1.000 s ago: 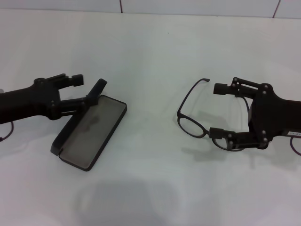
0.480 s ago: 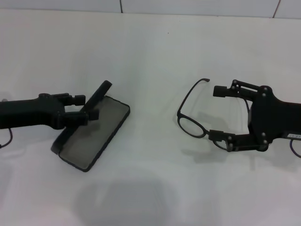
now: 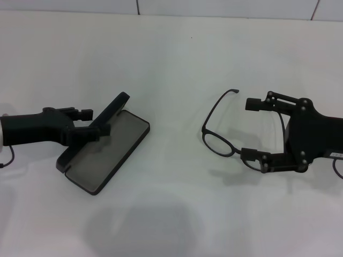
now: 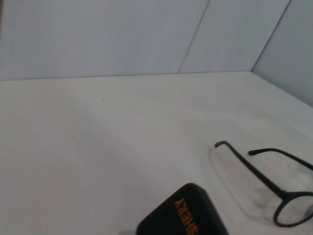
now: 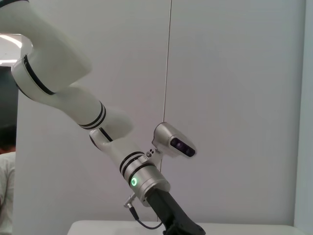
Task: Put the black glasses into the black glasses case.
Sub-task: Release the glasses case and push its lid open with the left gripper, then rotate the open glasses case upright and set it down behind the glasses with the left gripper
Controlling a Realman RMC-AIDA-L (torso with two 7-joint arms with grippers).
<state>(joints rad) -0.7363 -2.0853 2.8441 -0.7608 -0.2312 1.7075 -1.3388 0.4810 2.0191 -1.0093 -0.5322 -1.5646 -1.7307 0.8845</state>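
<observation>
Your left gripper (image 3: pixel 92 122) is at the black glasses case (image 3: pixel 104 152), which lies open on the white table (image 3: pixel 171 59) on the robot's left. The case's tray rests flat with its grey lining facing up, and the lid stands raised along the far-left edge. In the head view, your left fingers (image 3: pixel 86 113) are still wide apart at that raised lid, one on each side of it, and are closing on the lid, though the exact contact is hard to make out. The left wrist view shows only a corner of the lid (image 4: pixel 183 215) with orange lettering, and beyond it the black glasses (image 4: pixel 274 191). Those glasses (image 3: pixel 220 136) lie on the table on the robot's right, well apart from the case, unfolded, with the lenses toward the robot and the temple arms running toward the far side of the table. That gripper is held well above the table with its fingers (image 3: pixel 256 104) spread wide apart; one finger appears near the far temple arm and the other near the nearer lens, so the frame sits below them, and neither finger touches it. The right wrist view shows only the left arm (image 5: pixel 98 122) against a wall.
</observation>
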